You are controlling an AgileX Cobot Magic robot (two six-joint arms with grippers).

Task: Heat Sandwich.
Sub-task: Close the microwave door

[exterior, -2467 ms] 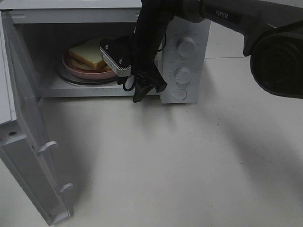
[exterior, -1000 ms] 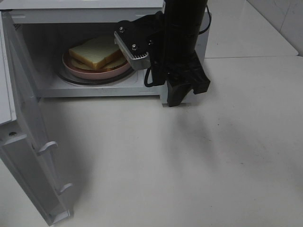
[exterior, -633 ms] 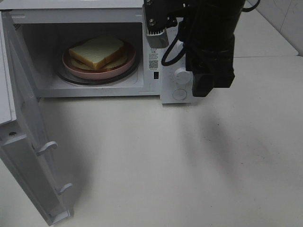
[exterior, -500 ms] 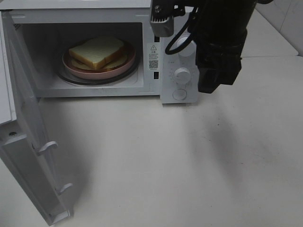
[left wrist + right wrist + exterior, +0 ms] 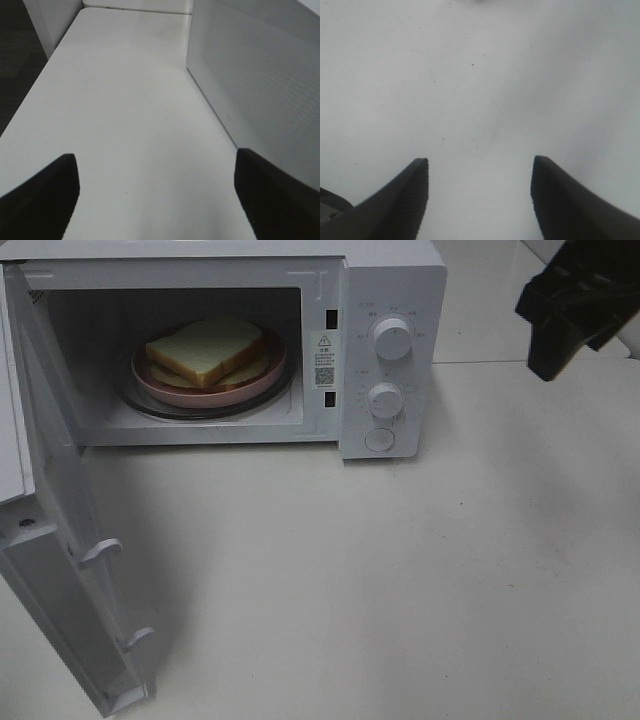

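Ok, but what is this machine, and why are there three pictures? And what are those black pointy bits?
It is a robot with two arms, and each arm ends in a pincer for grabbing things. The big picture comes from a camera mounted up high. It shows a white microwave on a white table, with its door swung open. Inside sits the sandwich on a pink plate. The black shape in the corner is the right pincer, up in the air. The other two pictures come from small cameras on the robot's wrists, looking down at the table. The black pointy bits there are each pincer's fingers. The left pincer and the right one are both open, and neither holds anything.
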